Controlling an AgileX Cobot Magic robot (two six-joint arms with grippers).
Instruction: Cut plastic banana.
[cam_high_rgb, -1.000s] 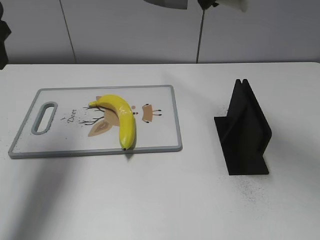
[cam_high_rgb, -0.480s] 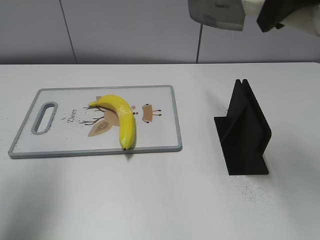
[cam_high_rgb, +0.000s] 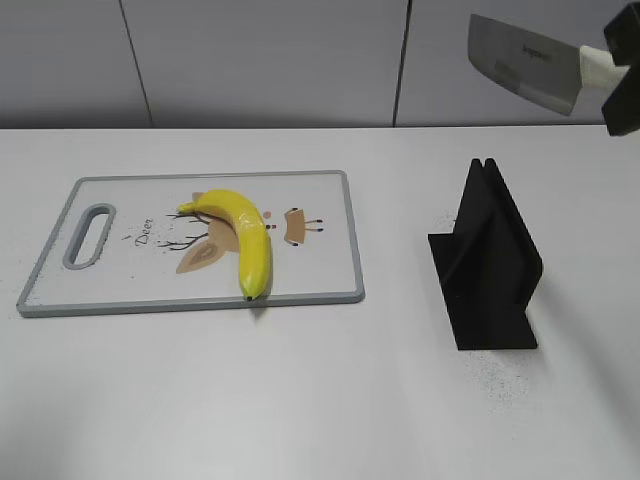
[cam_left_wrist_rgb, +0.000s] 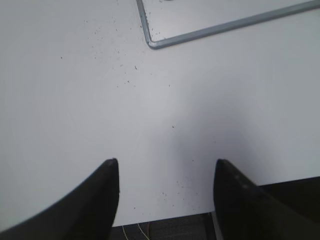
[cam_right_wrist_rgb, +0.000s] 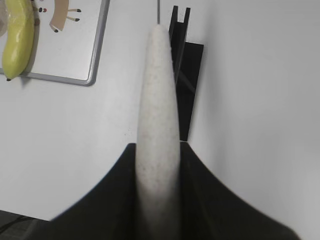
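The plastic banana (cam_high_rgb: 245, 235) is glossy yellow with a dark tip and lies on the white cutting board (cam_high_rgb: 120, 270); it also shows in the right wrist view (cam_right_wrist_rgb: 17, 37) at the top left. My right gripper (cam_high_rgb: 622, 85) is shut on the knife's pale handle (cam_right_wrist_rgb: 157, 115) and holds the knife high at the top right, above the black stand (cam_high_rgb: 488, 260). The steel blade (cam_high_rgb: 522, 62) points left. My left gripper (cam_left_wrist_rgb: 165, 172) is open and empty over bare table near the front edge, close to a corner of the board (cam_left_wrist_rgb: 150, 42).
The black knife stand (cam_right_wrist_rgb: 182, 65) is upright on the right of the white table (cam_high_rgb: 320, 400), with a slot at its top. The board's handle hole (cam_high_rgb: 88, 235) is at its left end. A grey wall runs behind the table.
The knife and my right gripper have moved right and down into view, from the top edge to above the stand. The banana and board have not moved.
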